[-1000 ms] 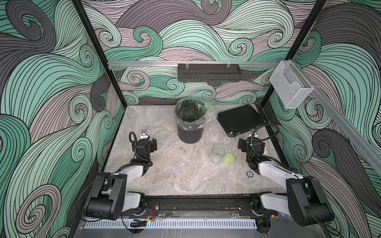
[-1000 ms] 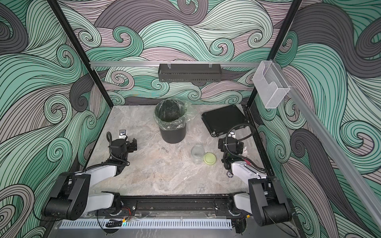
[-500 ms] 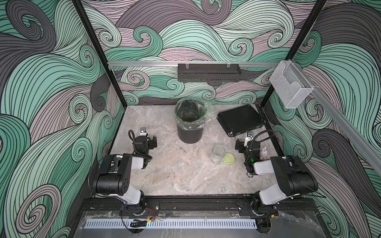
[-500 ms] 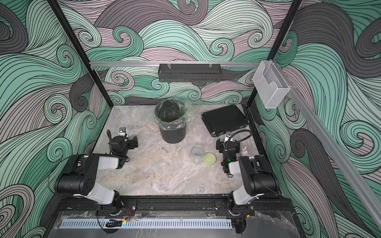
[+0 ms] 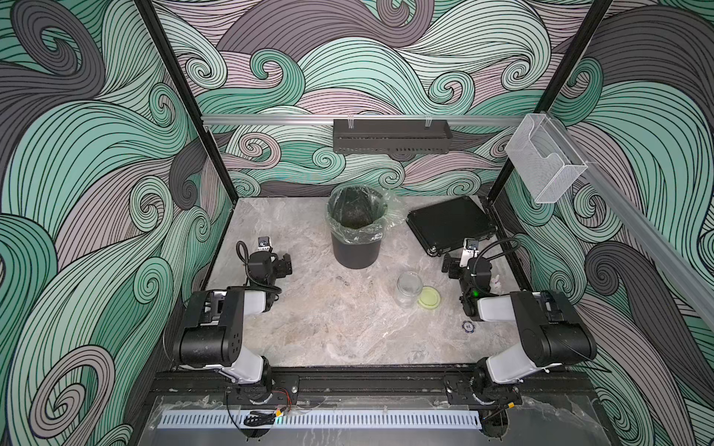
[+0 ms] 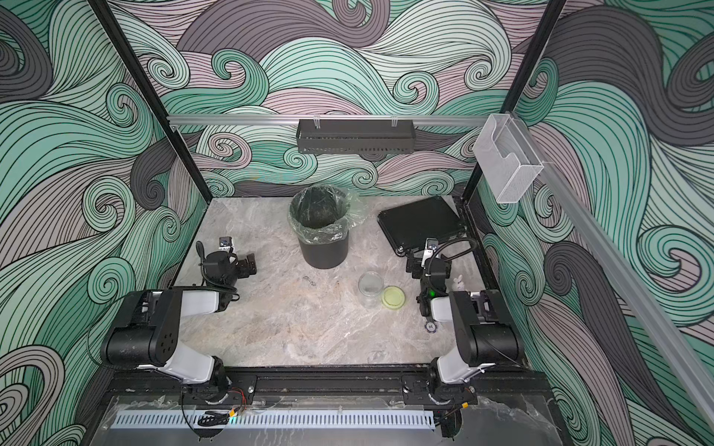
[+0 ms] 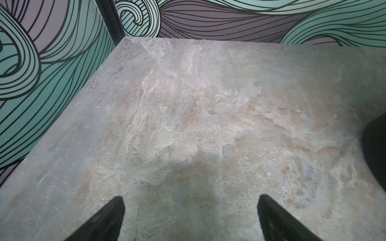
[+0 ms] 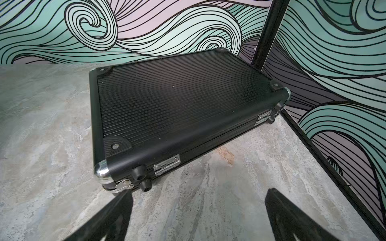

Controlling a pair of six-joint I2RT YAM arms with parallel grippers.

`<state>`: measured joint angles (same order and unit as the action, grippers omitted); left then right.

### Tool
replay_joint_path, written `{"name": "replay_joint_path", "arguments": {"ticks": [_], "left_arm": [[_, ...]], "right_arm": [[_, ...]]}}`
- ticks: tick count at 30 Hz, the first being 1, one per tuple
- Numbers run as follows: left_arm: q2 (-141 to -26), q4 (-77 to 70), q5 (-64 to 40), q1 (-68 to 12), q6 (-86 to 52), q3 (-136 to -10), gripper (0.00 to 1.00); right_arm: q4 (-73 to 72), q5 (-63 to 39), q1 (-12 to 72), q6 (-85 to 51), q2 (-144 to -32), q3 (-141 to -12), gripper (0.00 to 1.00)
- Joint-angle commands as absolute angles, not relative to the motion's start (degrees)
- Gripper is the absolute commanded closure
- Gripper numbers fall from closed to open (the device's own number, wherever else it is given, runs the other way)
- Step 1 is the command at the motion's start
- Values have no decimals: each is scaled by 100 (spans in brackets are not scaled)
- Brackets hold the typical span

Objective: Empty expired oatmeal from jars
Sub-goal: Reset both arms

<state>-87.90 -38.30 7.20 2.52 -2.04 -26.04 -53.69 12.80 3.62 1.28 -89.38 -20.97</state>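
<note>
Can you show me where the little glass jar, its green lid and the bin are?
jar (image 5: 408,295), in a top view, on its clear glass side.
lid (image 5: 429,298), in a top view, on its flat round face.
bin (image 5: 355,253), in a top view, on its black outer wall.

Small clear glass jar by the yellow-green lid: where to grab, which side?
Small clear glass jar: probably the round wall, mid-height, level from the base side; it stands upright, mouth open, and the flat yellow-green lid crowds its right-arm side.
</note>
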Motion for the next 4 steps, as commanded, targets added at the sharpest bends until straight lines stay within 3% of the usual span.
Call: {"name": "replay_joint_path", "arguments": {"ticks": [1, 4], "left_arm": [[-8754, -3799, 655, 264, -281, -2730, 1], [-8696, -3946, 851, 263, -387, -2624, 2]], "right_arm": [[-5377, 1195, 367, 100, -8965, -2191, 1], [-5460, 1203, 369, 110, -8930, -2129, 1]]}}
